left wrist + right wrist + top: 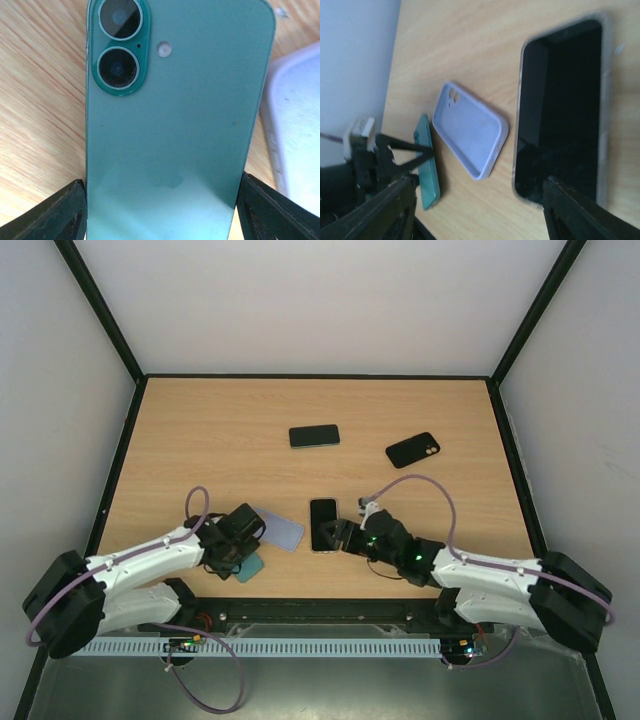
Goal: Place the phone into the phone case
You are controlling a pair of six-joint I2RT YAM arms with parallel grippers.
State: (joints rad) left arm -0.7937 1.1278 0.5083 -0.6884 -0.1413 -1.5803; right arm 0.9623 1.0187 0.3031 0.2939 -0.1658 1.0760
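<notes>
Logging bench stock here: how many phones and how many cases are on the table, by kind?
Phones: 3 (teal-green glossy phone, pale-rimmed dark-screened phone, dark-screened phone farther back)
Empty cases: 1 (lilac soft phone case)
Phone or case, unclear: 1 (black slab with camera corner)
Total: 5

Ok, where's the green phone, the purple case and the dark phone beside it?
green phone (175, 130): left wrist view, its back.
purple case (470, 127): right wrist view, its inner floor.
dark phone (560, 105): right wrist view, its screen.
</notes>
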